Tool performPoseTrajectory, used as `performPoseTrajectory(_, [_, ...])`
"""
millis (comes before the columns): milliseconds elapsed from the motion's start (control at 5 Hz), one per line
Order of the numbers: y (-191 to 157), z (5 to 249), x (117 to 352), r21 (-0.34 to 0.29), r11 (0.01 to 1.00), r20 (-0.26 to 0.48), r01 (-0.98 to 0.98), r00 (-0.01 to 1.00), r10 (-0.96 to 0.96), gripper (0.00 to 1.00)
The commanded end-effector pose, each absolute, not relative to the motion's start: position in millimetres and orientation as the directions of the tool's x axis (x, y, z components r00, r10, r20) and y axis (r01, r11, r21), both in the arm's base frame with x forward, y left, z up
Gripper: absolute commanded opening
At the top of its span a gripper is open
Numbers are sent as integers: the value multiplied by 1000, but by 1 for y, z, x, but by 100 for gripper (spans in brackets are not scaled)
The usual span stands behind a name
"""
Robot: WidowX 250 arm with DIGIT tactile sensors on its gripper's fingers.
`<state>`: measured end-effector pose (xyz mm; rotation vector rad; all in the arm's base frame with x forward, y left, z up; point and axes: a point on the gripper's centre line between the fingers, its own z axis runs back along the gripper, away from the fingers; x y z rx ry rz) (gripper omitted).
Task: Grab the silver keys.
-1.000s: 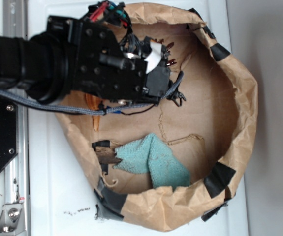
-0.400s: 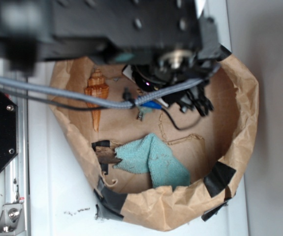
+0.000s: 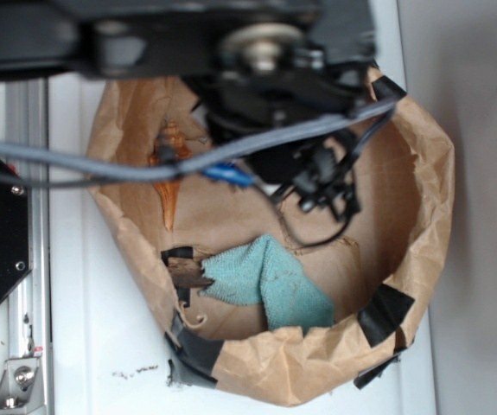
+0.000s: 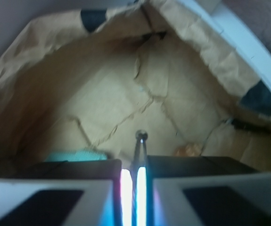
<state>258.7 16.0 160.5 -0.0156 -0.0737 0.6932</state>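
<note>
In the wrist view my gripper (image 4: 134,165) is shut on a thin metal piece seen edge-on, its round end (image 4: 141,135) poking out past the fingertips. I take this for one of the silver keys. In the exterior view a dark bunch, my own hardware and wiring, hangs under the blurred black arm (image 3: 257,52), above the brown paper floor. The gripper's own fingers are hidden by the arm there.
A crumpled brown paper bowl (image 3: 434,173) with black tape patches (image 3: 385,313) surrounds everything. An orange spiral seashell (image 3: 168,151) lies at the left inside it, and a teal cloth (image 3: 270,285) at the near side. A grey cable (image 3: 101,164) crosses the view.
The arm has risen towards the exterior camera and now looms large and blurred across the top. The dark bunch has come up with it, moving slightly right from the bowl's upper part.
</note>
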Motion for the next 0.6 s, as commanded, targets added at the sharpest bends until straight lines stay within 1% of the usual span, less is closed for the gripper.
performPoseTrajectory(0, [35, 181, 263, -86, 772, 142, -629, 760, 635, 0])
performPoseTrajectory(200, [35, 179, 261, -86, 786, 164, -612, 769, 617, 0])
performPoseTrajectory(400, [34, 176, 270, -52, 785, 155, -617, 772, 617, 0])
